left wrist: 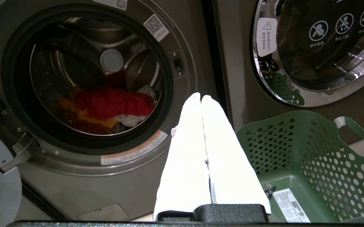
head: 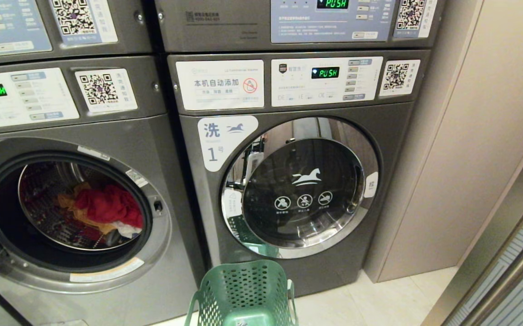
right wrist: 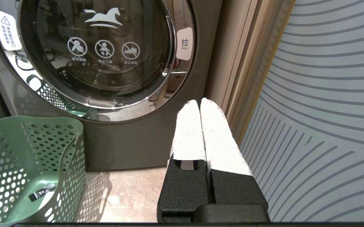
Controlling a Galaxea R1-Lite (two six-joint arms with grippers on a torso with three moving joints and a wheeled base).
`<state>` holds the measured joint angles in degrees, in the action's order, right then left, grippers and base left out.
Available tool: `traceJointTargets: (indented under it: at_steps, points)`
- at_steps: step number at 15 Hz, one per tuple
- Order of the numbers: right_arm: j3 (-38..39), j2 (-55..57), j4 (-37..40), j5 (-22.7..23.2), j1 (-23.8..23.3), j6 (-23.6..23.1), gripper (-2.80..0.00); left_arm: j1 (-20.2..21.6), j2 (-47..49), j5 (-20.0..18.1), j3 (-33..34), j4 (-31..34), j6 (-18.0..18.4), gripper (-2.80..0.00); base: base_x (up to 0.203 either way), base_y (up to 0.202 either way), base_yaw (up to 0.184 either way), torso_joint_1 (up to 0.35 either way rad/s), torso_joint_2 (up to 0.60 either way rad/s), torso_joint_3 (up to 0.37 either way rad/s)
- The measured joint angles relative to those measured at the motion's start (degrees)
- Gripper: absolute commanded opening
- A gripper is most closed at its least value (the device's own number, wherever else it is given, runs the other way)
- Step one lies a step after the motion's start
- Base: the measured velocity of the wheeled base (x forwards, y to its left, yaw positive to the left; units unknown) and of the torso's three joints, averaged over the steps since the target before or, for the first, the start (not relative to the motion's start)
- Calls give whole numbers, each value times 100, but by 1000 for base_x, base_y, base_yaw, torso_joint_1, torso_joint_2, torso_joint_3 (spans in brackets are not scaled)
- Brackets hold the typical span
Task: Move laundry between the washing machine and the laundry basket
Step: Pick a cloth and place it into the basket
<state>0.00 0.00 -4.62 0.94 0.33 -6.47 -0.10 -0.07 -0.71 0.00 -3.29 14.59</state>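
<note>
— Jaws first: how do they stand?
— Pressed together on both. The left gripper (left wrist: 201,97) hangs empty before the open washer (head: 170,253), near its right rim; the right gripper (right wrist: 199,101) is empty too, far right by the wall panel (right wrist: 320,104).
— Where is the laundry (head: 107,206)?
— Inside the open drum on the left: a red piece on top, orange-yellow under it, a bit of white at the lower right.
— And the basket (head: 243,290)?
— On the floor (head: 379,299), near, before the shut washer 1 (head: 306,185) on the right. Only a label lies on its bottom.
</note>
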Motion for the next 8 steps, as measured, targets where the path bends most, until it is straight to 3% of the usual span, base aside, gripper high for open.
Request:
traceJointTargets:
  at_steps: [8]
  points:
    - [0, 0, 2, 4, 2, 11, -280, 2, 0, 0, 0, -10, -4, -280, 0, 0, 0, 0, 0, 0]
